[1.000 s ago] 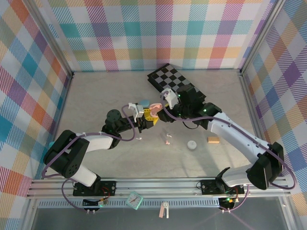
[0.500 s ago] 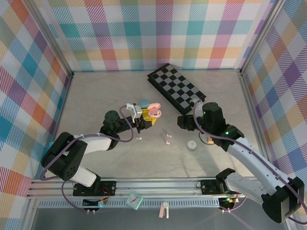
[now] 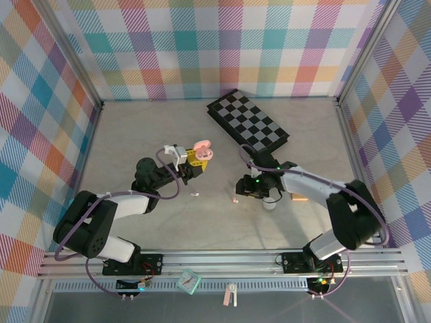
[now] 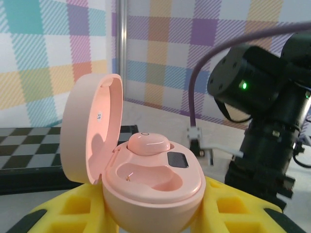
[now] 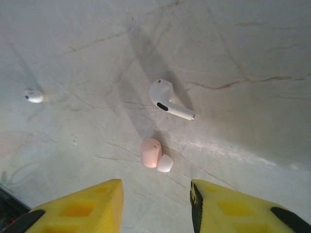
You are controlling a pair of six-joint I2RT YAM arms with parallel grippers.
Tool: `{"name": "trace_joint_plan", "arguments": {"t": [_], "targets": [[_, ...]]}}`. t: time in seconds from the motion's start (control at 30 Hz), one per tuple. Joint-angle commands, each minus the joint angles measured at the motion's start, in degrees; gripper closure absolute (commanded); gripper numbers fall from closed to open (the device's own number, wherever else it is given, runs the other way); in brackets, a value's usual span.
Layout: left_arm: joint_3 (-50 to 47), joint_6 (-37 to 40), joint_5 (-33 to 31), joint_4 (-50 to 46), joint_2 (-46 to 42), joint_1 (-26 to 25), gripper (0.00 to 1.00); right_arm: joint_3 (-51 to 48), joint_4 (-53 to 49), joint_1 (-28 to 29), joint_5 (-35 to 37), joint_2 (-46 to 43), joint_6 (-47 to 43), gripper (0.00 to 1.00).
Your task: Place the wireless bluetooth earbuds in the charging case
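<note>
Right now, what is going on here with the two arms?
The left pincer holds an open pink charging case. One pink earbud sits in it; the other socket is empty. The right pincer hovers, jaws open, above a loose pink earbud on the table, beside a white stemmed earbud. It is not yet picked up.

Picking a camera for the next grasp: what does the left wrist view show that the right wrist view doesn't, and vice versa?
Left wrist: the open pink charging case held by the left gripper, one seated pink earbud, the other socket empty. Right wrist: a loose pink earbud, a white stemmed earbud and a smaller white earbud on the table, before the open right gripper. Both: yellow fingers, pale table.
</note>
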Motion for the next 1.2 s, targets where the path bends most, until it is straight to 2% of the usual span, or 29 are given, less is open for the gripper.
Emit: {"name": "trace_joint_plan", "arguments": {"t": [0.0,0.4,0.93,1.17], "targets": [[-1.06,0.07,-0.51,4.16,-2.37,1.47,0.80,5.50,-5.28,2.72,3.39,3.67,1.14,0.60],[-1.32,0.93,-0.44,4.86,-1.91,3.35,0.80,13.31,-11.95,7.53,12.12,12.87,2.09,0.67],[-1.70,-0.07,0.38,5.83,-1.90,3.46,0.80,14.29,-11.47,8.13,11.52,16.25,2.30,0.72],[-1.62,0.02,0.22,5.93,-1.61,3.46,0.80,13.72,-11.78,8.24,11.55,16.09,2.77,0.78]]}}
